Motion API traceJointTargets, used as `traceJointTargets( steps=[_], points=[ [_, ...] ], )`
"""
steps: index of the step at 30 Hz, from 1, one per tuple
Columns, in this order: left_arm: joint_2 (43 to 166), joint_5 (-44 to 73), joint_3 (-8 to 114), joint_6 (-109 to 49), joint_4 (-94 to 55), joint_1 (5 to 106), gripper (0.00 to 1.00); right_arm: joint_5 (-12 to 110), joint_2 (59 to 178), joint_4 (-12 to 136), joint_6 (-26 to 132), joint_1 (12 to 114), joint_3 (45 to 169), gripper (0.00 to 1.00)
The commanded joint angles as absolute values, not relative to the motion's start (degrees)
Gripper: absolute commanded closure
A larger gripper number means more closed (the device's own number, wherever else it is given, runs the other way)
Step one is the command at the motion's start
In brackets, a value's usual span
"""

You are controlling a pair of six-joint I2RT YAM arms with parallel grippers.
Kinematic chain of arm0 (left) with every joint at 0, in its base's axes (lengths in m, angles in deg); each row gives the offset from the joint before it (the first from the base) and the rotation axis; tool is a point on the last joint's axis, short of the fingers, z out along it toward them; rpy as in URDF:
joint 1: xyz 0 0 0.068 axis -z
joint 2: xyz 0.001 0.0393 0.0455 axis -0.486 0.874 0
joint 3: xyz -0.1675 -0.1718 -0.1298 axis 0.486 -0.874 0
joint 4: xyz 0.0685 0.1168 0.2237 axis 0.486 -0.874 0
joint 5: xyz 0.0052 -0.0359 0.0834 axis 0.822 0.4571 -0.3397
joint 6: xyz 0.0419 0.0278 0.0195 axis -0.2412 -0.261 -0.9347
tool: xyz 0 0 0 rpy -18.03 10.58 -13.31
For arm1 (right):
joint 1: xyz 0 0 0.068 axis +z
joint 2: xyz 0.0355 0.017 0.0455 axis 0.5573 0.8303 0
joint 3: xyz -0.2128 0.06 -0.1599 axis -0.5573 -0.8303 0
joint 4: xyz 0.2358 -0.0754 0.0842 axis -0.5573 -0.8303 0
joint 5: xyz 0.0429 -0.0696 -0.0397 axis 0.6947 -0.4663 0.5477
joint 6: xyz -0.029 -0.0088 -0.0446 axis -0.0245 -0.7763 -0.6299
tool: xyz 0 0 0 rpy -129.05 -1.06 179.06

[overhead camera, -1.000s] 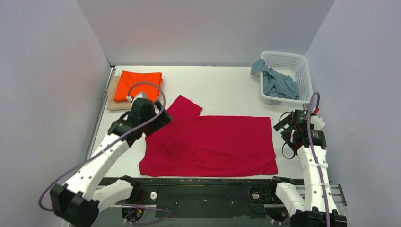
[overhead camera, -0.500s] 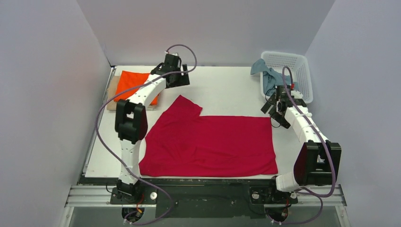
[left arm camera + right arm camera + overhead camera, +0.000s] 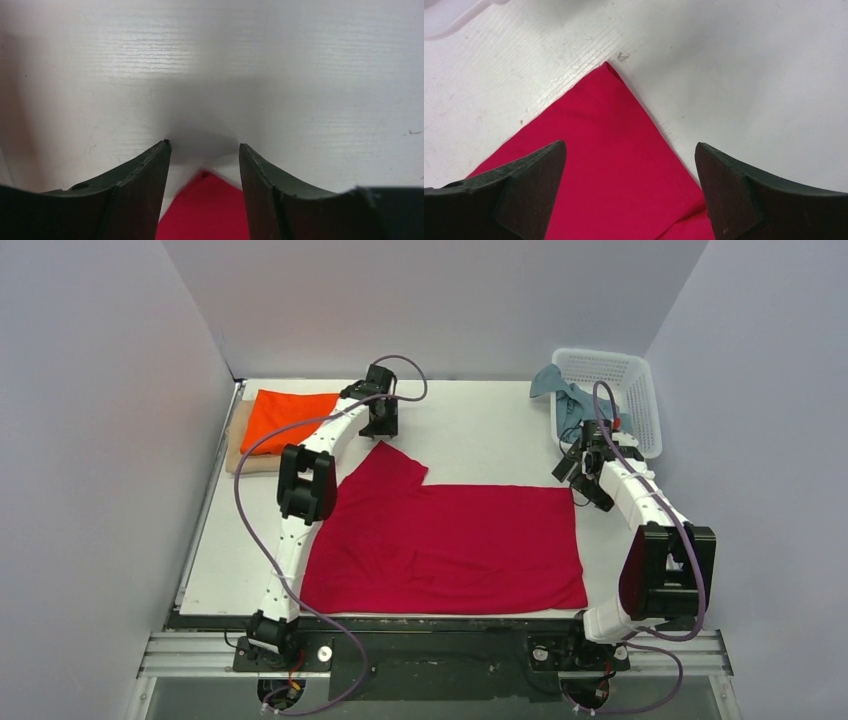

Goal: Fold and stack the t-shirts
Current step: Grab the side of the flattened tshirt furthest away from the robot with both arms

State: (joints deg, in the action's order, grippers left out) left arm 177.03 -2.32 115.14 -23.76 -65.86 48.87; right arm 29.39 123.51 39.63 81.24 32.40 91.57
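The crimson red t-shirt (image 3: 445,535) lies spread flat in the middle of the table. My left gripper (image 3: 381,428) is open over its far left sleeve tip (image 3: 205,210), and the red corner shows between the fingers (image 3: 145,185). My right gripper (image 3: 578,480) is open over the shirt's far right corner (image 3: 609,145), its fingers (image 3: 524,185) straddling the cloth. The folded bright orange shirt (image 3: 290,418) lies on the folded pale beige shirt (image 3: 240,452) at the far left. The dusty grey-blue shirt (image 3: 570,400) hangs in the basket.
The white plastic lattice basket (image 3: 630,375) stands at the far right corner, close behind my right arm. Grey walls close in the table on three sides. A metal rail with the arm bases (image 3: 440,645) runs along the near edge.
Both arms have reached farther out over the table. The left gripper has come down to the red sleeve tip; the right gripper has settled at the shirt's far right corner.
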Motion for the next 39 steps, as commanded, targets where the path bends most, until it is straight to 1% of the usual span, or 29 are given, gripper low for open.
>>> traceJointTargets(
  steps=[1,3,9,10,11,12,13,14,15,16,18,22,26,30,31,33,39],
  points=[
    [173.0,-2.5,110.3,-24.0,-66.7,49.1,0.39,27.6,124.7,38.9,81.7,32.1,93.2,0.05],
    [171.7,-2.1,107.7,-23.8,-66.3,49.5,0.42,27.4,124.9,38.7,82.1,32.1,93.3,0.05],
    [168.2,-3.1,99.5,-22.7,-64.7,50.4,0.54,25.6,126.3,39.0,82.6,32.1,93.7,0.06],
    [167.9,-2.8,98.9,-22.5,-64.3,50.4,0.61,25.8,127.2,40.1,82.7,32.1,93.7,0.07],
    [167.7,-2.2,98.2,-22.3,-63.9,50.4,0.65,25.9,127.7,40.7,82.9,32.1,93.8,0.08],
    [167.9,-1.9,98.1,-21.9,-63.8,50.4,0.73,26.1,129.0,41.9,83.1,32.1,93.9,0.09],
    [167.9,-1.3,98.1,-21.8,-63.6,50.4,0.77,26.2,129.6,42.6,83.5,32.2,94.1,0.10],
    [168.0,-1.1,98.1,-21.6,-63.4,50.4,0.87,26.5,131.0,44.3,83.9,32.3,94.3,0.12],
    [168.0,-1.0,98.4,-21.4,-63.4,50.4,0.92,26.6,132.5,44.9,84.2,32.5,95.0,0.13],
    [168.1,-1.0,98.7,-21.2,-63.4,50.4,1.00,27.1,133.2,46.2,84.4,32.6,95.2,0.17],
    [167.6,-1.1,99.0,-21.2,-63.1,50.4,1.00,28.1,135.7,47.2,84.9,32.9,96.6,0.21],
    [164.5,-0.7,97.7,-21.6,-61.1,50.5,1.00,25.4,140.0,47.5,85.0,34.2,99.2,0.24],
    [157.4,2.4,89.1,-22.2,-54.2,50.4,1.00,25.4,143.3,47.0,84.9,34.9,100.6,0.30],
    [151.3,3.9,82.3,-22.2,-50.5,50.4,1.00,26.8,145.8,46.5,84.7,35.1,100.6,0.38],
    [150.5,4.3,81.4,-22.3,-50.2,50.4,1.00,27.2,146.5,46.2,84.7,35.1,100.6,0.45],
    [148.1,4.8,78.9,-22.3,-49.2,50.4,1.00,27.7,146.9,46.0,84.6,35.1,100.5,0.53],
    [145.3,5.4,73.7,-21.8,-48.2,50.4,1.00,26.4,146.2,44.3,85.1,35.1,100.0,0.58]
  ],
)
